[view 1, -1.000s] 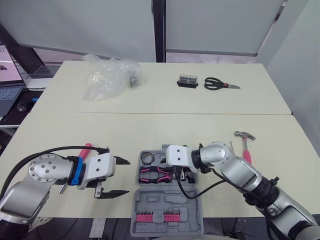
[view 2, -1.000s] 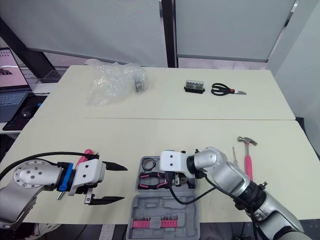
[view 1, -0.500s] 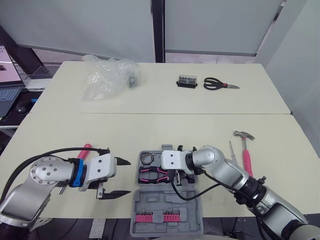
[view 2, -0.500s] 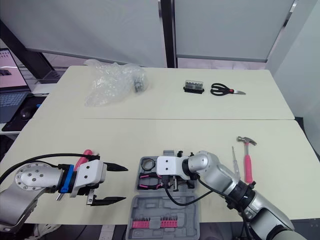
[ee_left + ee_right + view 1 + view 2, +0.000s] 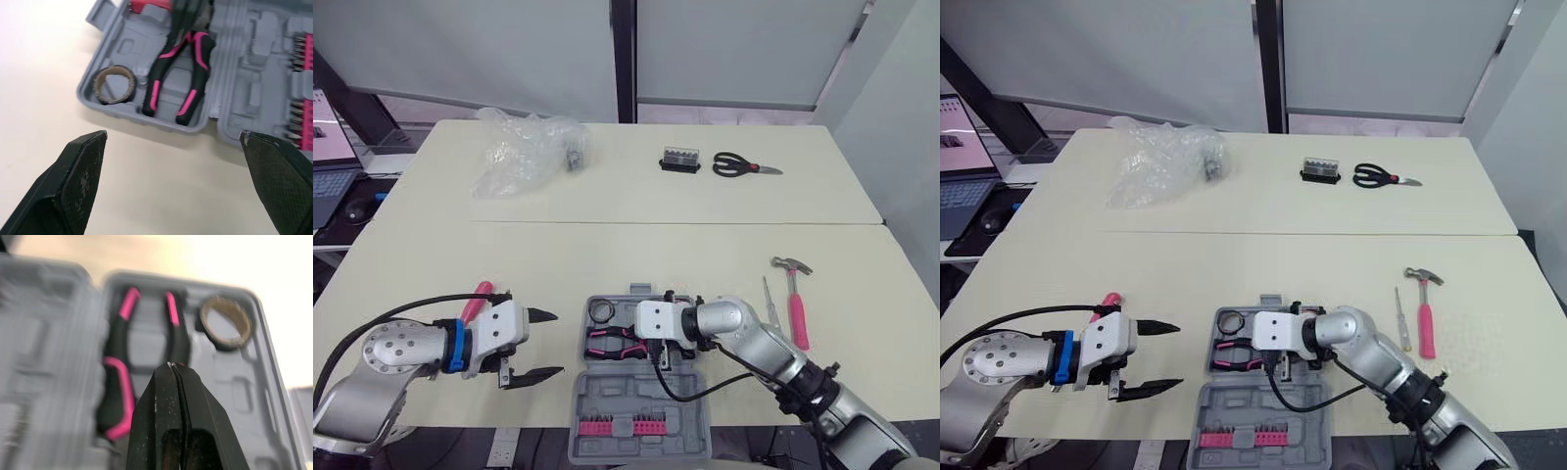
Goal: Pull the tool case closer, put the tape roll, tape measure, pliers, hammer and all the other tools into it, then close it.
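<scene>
Right gripper [image 5: 173, 367], fingers pinched together, could knock black-and-pink pliers [image 5: 623, 340] askew in grey plastic tool case [image 5: 641, 397]; left gripper [image 5: 553, 344] spread wide.

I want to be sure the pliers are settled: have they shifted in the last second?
No. The pliers lie in the same spot in the open case, right beside the tape roll, with their handles pointing the same way as before.
</scene>
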